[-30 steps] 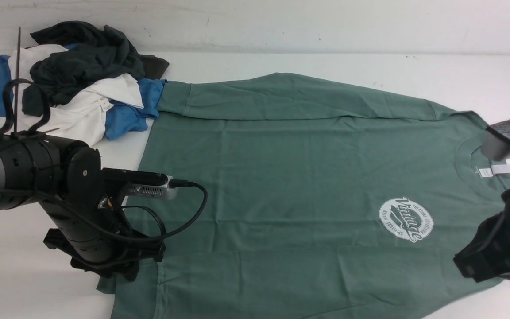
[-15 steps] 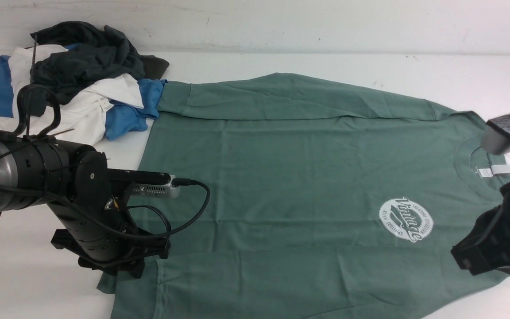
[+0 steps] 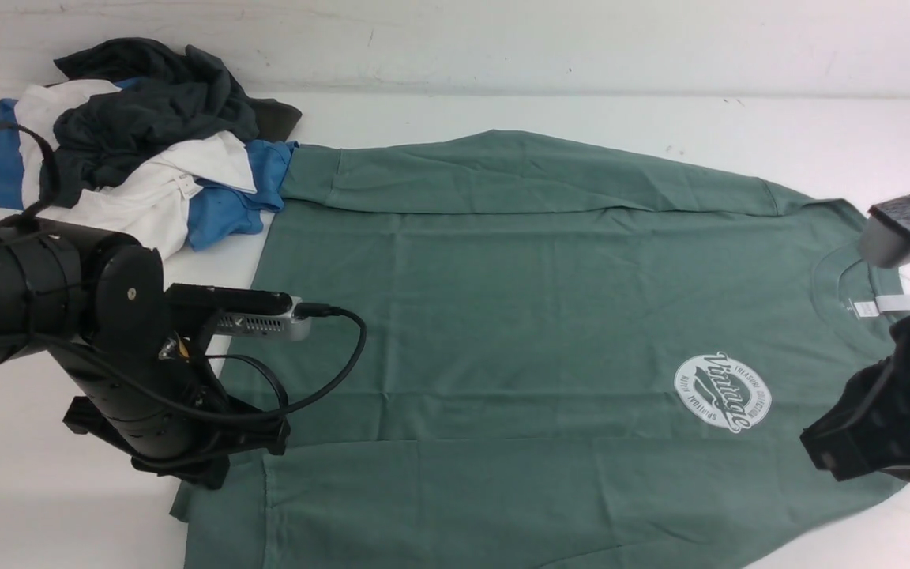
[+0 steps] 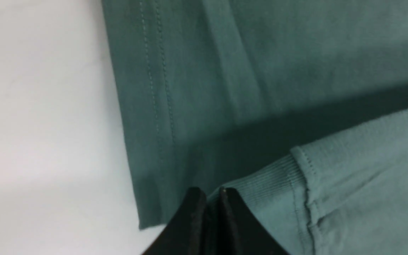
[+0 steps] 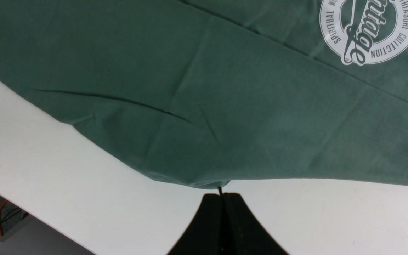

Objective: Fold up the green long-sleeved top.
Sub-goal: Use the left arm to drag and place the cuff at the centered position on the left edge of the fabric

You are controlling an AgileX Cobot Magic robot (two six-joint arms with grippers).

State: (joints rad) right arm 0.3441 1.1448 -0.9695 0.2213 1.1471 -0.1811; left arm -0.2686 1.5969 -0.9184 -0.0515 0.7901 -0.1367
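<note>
A pile (image 3: pixel 147 150) of dark, white and blue clothes sits at the far left of the white table (image 3: pixel 502 111). A blue piece of it touches the far-left corner of the top (image 3: pixel 542 316).

At the near left, the left gripper (image 4: pixel 209 193) is over the top's left edge. Its jaws are pressed together on the end of a ribbed cuff (image 4: pixel 260 184). The cuff is raised a little above the stitched hem (image 4: pixel 147 106) and throws a shadow on it.

The top lies spread flat across the middle of the table, hem to the left and neck to the right. One sleeve is folded along its far edge. A long crease runs left to right across the near part of the body. The round white logo (image 3: pixel 723 392) sits right of centre, and the white tag (image 3: pixel 866 307) shows inside the neck at the right.

At the near right, the right gripper (image 5: pixel 221 194) is at the top's near-right edge, over bare table. Its jaws are closed tight, with nothing between them. The cloth there lies flat, with a few short creases.
</note>
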